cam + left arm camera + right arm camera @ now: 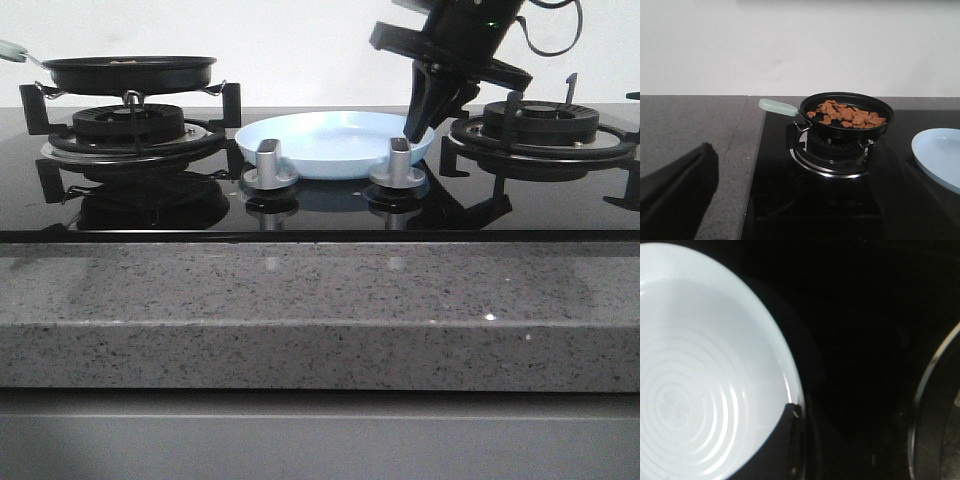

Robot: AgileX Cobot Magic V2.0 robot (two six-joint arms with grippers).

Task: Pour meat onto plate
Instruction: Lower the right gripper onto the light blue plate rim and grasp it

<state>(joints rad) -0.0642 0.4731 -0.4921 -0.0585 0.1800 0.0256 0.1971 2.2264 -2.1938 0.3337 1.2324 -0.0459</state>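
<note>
Already the right hand (418, 130) pinched the plate (335, 145) rim at three o'clock; meat (847, 114) sat in the pan (846, 116) at nine o'clock. The left hand was open and empty. A loose pinch might let the plate slide.

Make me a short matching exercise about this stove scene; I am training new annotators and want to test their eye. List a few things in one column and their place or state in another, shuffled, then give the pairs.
Things:
1. meat
2. plate
3. pan
4. right gripper

Places or states:
A. sits on the left burner, pale green handle pointing away from the plate
B. lies between the two burners, nothing on it
C. piled inside the pan
D. at the plate's right rim

Pairs: 1-C, 2-B, 3-A, 4-D
</note>
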